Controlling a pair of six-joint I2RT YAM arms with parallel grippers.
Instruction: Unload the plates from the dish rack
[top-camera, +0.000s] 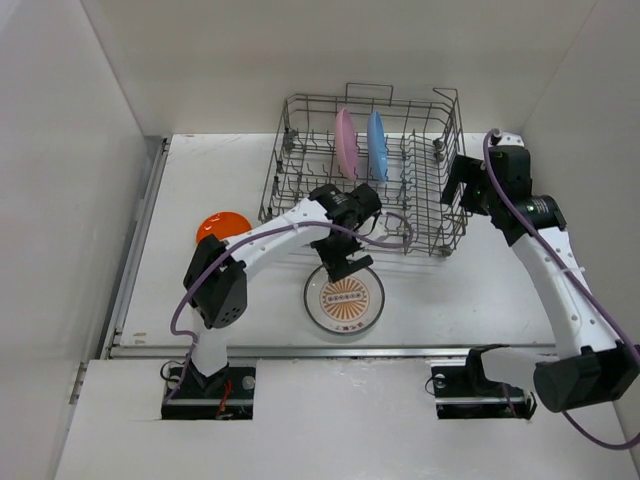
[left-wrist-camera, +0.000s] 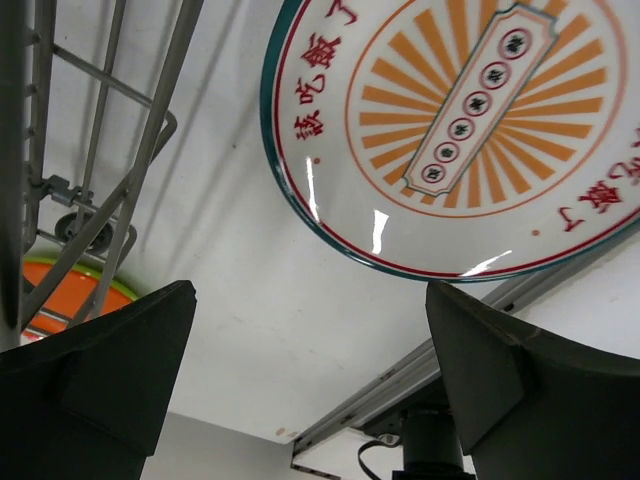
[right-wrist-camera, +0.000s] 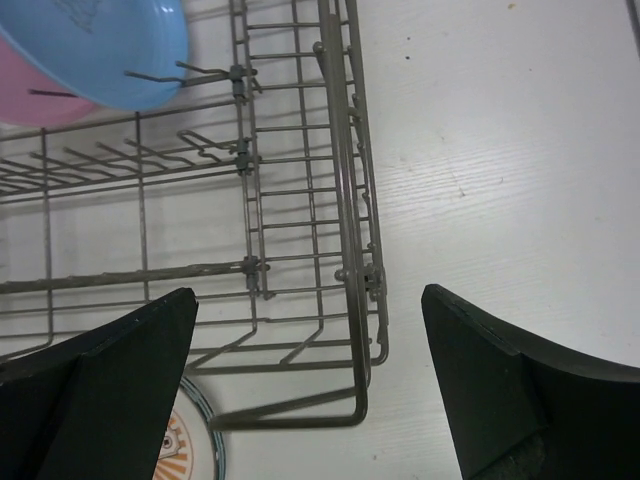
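Left pincer (left-wrist-camera: 310, 292) gapes empty over the sunburst plate (top-camera: 345, 298) lying before the dish rack (right-wrist-camera: 342, 150); right pincer (right-wrist-camera: 308, 295), likewise wide and empty, hovers at the rack's right end. Pink plate (top-camera: 346, 140) and blue plate (top-camera: 376, 143) stand upright inside: likely light, rigid, slick, so pinch the top rim, minding tines (right-wrist-camera: 213, 68).

Bright, even light; plate (left-wrist-camera: 470, 130) glares; fingers (left-wrist-camera: 100, 370) seemingly soft.
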